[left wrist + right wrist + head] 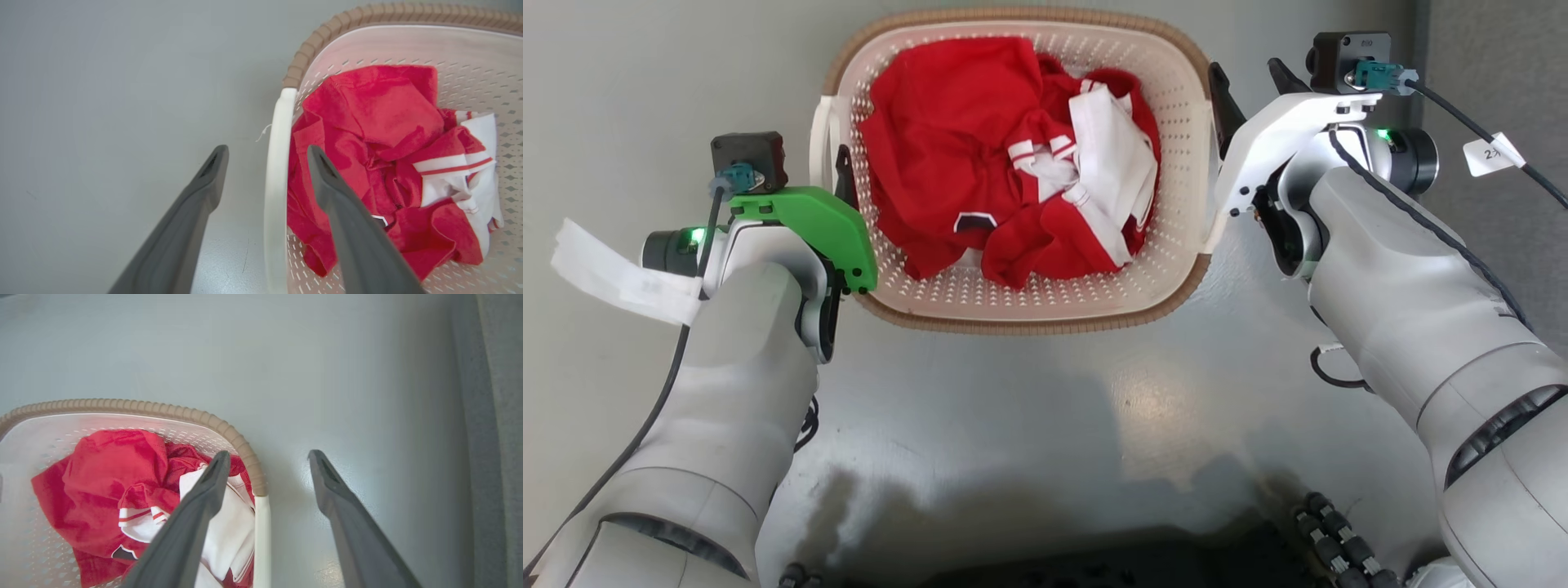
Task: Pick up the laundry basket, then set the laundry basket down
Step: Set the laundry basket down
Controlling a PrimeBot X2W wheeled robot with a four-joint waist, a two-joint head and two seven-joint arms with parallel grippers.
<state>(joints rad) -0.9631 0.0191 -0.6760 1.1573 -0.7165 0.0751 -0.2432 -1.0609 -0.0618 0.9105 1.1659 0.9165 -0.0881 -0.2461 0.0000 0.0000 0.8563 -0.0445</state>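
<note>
While one laundry basket rests on floor, left hand and right hand — both wide — straddle two handles.

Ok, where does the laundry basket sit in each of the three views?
Head view: laundry basket top centre.
Left wrist view: right half, one white handle between that arm's fingers.
Right wrist view: lower left, the other handle between that arm's fingers.
Shared landmark: the red-and-white clothes inside.

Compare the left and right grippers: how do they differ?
The left gripper has a green housing; the right gripper has a white housing. The left gripper is at the left handle, the right gripper at the right handle. Both are open, fingers either side of a basket handle.
</note>
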